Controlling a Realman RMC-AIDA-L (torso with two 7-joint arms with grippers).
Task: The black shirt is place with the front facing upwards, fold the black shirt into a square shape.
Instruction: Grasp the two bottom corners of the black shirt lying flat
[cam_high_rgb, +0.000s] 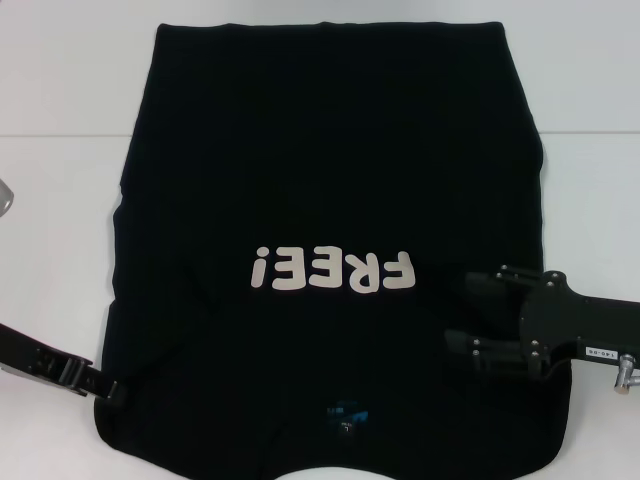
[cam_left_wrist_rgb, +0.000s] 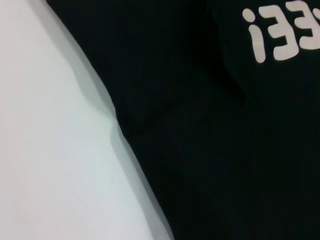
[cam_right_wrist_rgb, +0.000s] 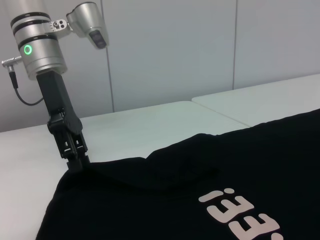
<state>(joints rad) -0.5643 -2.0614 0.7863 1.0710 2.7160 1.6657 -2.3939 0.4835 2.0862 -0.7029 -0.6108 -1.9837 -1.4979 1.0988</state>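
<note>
— Looking at the black shirt (cam_high_rgb: 330, 200), I see it spread flat on the white table (cam_high_rgb: 60, 80), "FREE!" lettering (cam_high_rgb: 332, 270) up, neck label (cam_high_rgb: 345, 412) nearest me.

— And your pincers?

— My left gripper (cam_high_rgb: 112, 390) sits at the shirt's edge on the shoulder side, lettering well off to its right. From the right wrist camera its fingers (cam_right_wrist_rgb: 78, 159) are still open, just starting to close at the cloth, hem raised into a ridge. My right gripper (cam_high_rgb: 478, 320) hovers over the opposite shoulder, lettering just to its left; it is wide open.

— How will it handle?

— Soft, light, limp, I'd judge. It'll sag and drag, so grab the side edges near shoulder and hem.
</note>
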